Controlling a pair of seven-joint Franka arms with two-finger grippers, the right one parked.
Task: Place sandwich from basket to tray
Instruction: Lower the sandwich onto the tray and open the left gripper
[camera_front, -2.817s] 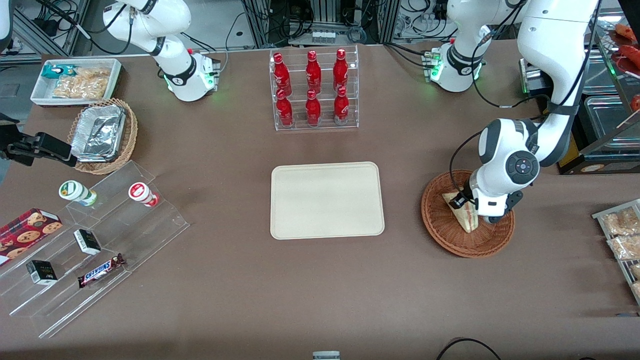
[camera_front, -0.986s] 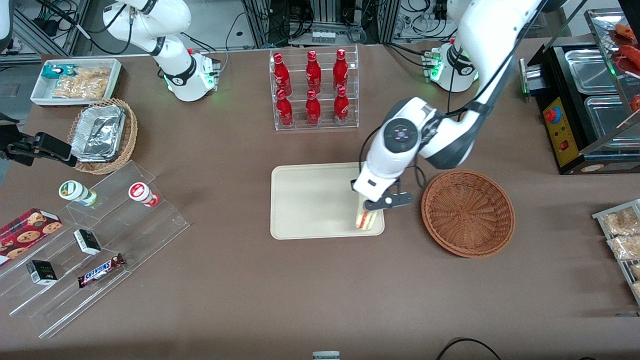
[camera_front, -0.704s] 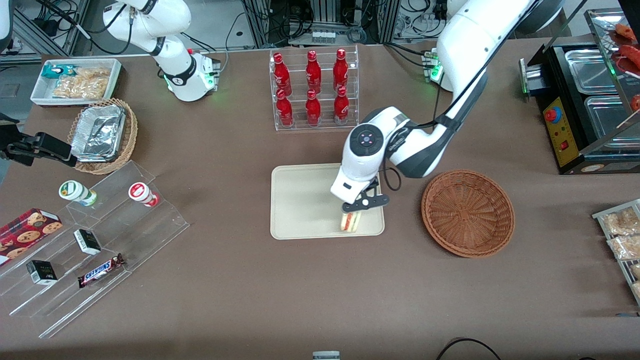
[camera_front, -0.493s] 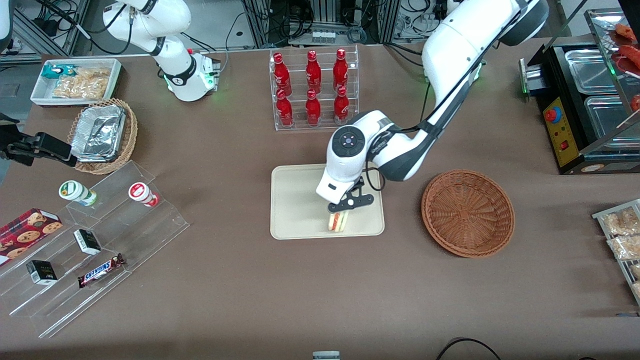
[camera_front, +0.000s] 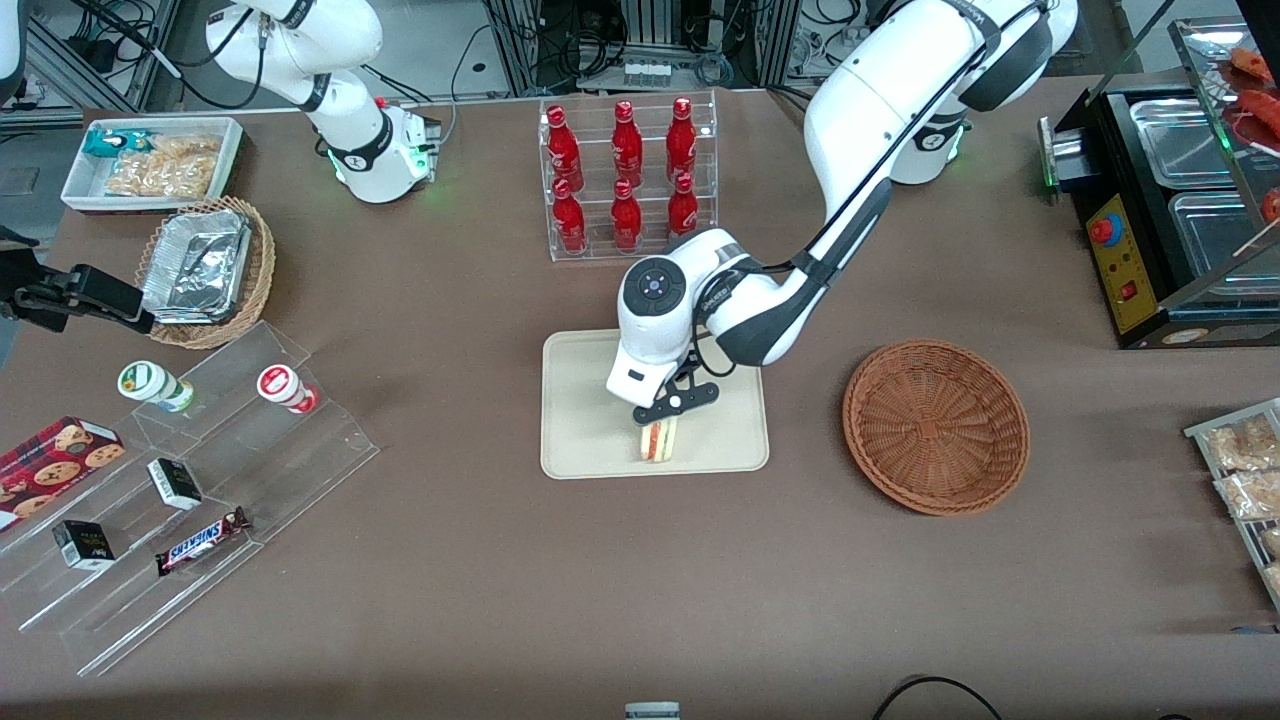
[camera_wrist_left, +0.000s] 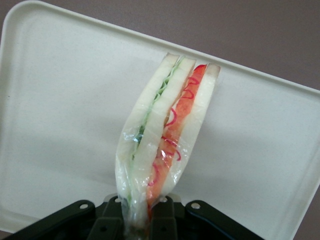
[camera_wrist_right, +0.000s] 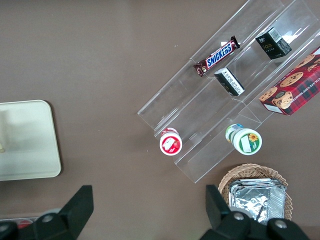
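While the gripper (camera_front: 660, 422) is hanging over the tray (camera_front: 580, 400), you are holding the sandwich (camera_front: 658, 441) pinched at one end, fingers (camera_wrist_left: 164, 218) closed tight on the wrapped wedge. It is pointing down at the tray's nearer half, approx. mid-width. The wrist view is showing the sandwich (camera_wrist_left: 162, 150) edge-on, bread slices vertical, green and red filling between, tilted slightly, tray (camera_wrist_left: 60, 100) surface under its full length. Whether the tip is touching the tray cannot be told.

Judged step: lowering and release. Recommended procedure:
1. Keep descent slow and vertical; the film wrap is looking slack, so the wedge is likely to flex if pushed down hard.
2. Stop as soon as the free end is resting on the tray.
3. Tilt or shift sideways a little so it is lying flat rather than standing on edge.
4. Open fully before retracting, then lift straight up to avoid dragging the wrap.

The wicker basket (camera_front: 935, 425) is sitting empty toward the working arm's end, well apart from the tray.
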